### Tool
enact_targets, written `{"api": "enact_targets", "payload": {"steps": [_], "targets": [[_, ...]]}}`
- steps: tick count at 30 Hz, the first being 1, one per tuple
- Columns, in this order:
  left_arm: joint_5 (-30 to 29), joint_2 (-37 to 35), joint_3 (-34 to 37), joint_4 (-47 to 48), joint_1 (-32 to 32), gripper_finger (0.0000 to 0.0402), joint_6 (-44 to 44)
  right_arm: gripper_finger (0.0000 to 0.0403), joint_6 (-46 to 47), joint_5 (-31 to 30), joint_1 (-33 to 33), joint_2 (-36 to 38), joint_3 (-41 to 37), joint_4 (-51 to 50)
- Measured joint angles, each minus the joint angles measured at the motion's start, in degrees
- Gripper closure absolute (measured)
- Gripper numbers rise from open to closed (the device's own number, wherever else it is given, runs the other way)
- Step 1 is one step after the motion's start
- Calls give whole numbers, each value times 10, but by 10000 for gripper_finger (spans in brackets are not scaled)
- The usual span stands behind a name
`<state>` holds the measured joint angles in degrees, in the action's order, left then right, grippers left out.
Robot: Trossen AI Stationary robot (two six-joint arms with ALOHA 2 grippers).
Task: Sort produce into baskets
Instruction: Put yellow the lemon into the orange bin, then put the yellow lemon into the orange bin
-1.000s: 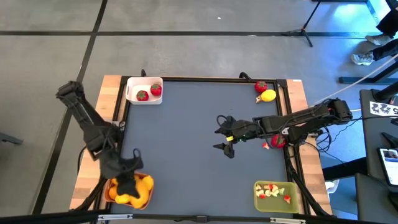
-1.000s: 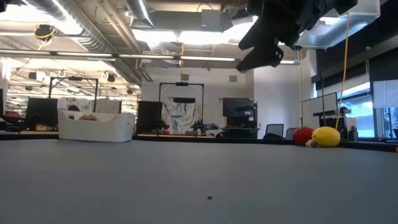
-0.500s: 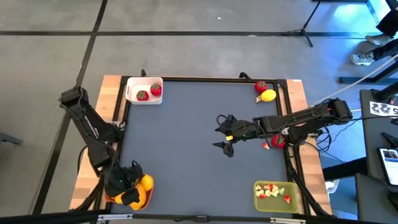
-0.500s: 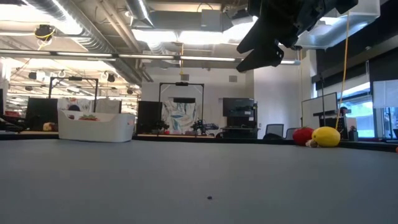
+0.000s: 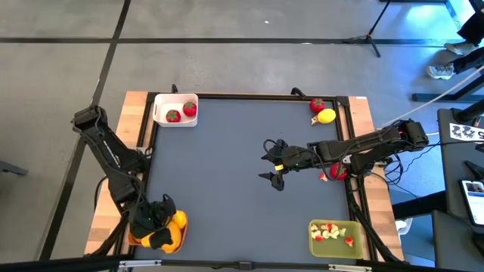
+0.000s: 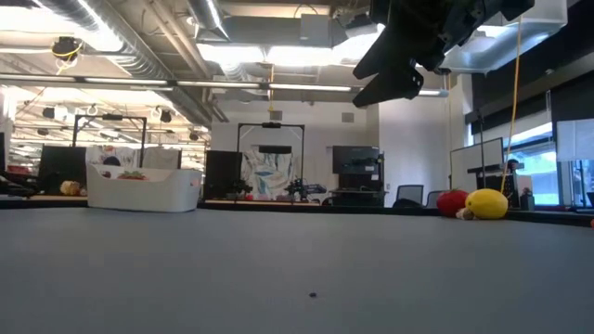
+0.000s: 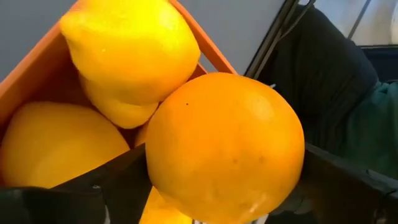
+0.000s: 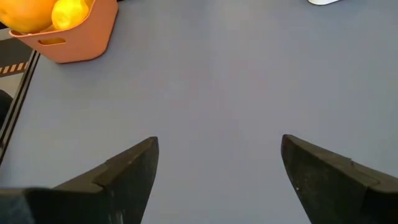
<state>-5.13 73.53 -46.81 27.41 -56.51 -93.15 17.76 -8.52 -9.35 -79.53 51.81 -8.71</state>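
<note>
My left gripper (image 5: pixel 155 225) is over the orange basket (image 5: pixel 172 240) at the table's near left corner, opening to let go of an orange citrus (image 7: pixel 224 146). Yellow lemons (image 7: pixel 130 56) lie in that basket behind and below the citrus. My right gripper (image 5: pixel 273 162) hangs open and empty above the middle of the table, and also shows in the low view (image 6: pixel 399 65). A strawberry (image 5: pixel 317 105) and a lemon (image 5: pixel 326 115) lie at the far right. Another strawberry (image 5: pixel 336 172) lies under my right arm. My left gripper has the orange citrus loosely between its two fingers (image 7: pixel 106 186). The fingers come from above, slanting down into the orange basket. Whether the citrus rests on the lemons under it, I cannot tell.
A white basket (image 5: pixel 175 110) with two strawberries stands at the far left corner, and shows in the low view (image 6: pixel 144 188). An olive-green basket (image 5: pixel 336 236) with small pale and red bits stands at the near right. Bare grey mat lies between them.
My left gripper has gone toward the table's near edge and down over the orange basket, carrying the orange citrus. In the last half second it has hardly moved. My right arm has kept still.
</note>
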Motion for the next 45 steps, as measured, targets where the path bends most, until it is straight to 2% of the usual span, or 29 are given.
{"api": "enact_targets", "payload": {"steps": [5,12,18,25,29,34,39,45], "targets": [[2,0,0,9,4,9,4,68,0,0,0,0,0,0],[71,-14,0,39,12,20,6,68,0,0,0,0,0,0],[68,-60,0,82,14,21,27,68,0,0,0,0,0,0],[4,-129,0,187,36,21,26,68,0,0,0,0,0,0],[-58,-154,0,187,51,21,45,68,12,-5,0,0,0,0],[-95,-158,0,187,68,21,86,68,45,-54,1,12,0,-10],[-157,-153,0,187,88,21,141,68,96,-74,29,53,0,-69],[-217,-150,0,187,117,21,202,68,126,-71,89,111,0,-194]]}}
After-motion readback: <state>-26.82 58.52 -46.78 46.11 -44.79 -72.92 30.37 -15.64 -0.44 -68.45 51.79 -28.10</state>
